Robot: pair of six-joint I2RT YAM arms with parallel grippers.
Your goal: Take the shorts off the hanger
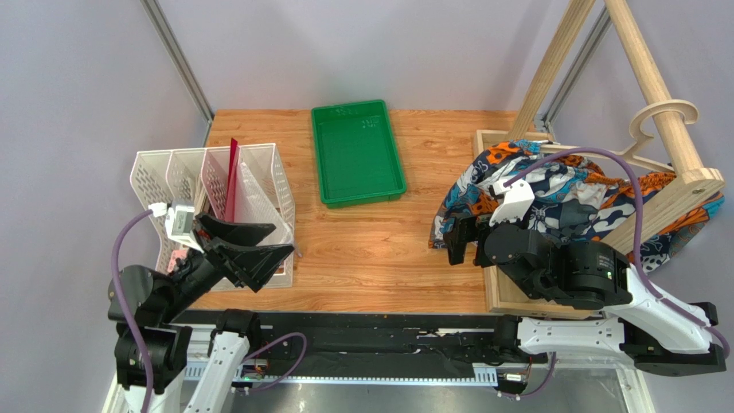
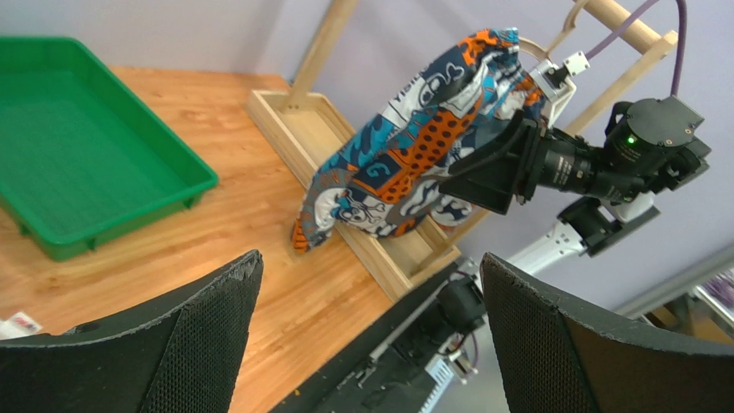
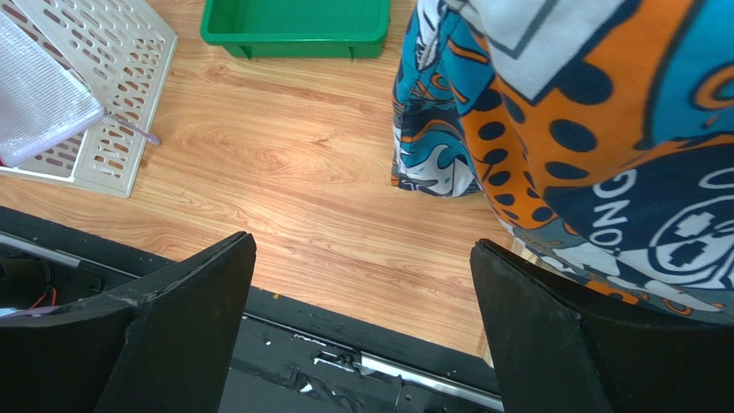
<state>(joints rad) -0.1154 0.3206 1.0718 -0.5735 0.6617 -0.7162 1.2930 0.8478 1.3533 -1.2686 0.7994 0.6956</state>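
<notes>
Since the right claw (image 3: pixel 362 245) gapes beside the shorts (image 1: pixel 551 194) — draped on the hanger (image 1: pixel 642 120) at the counter's (image 1: pixel 388 249) right — a lone tug might drag the hanger along; the left claw (image 2: pixel 370 258), also apart, sits far left.

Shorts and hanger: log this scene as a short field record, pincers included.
shorts: hanging at the wooden rack, not yet off the hanger
hanger: hook over the rack's top beam, rest mostly hidden by cloth
left pincer: open, empty, by the white organizer
right pincer: open, empty, close beside the shorts
green tray: far centre of the table
</notes>
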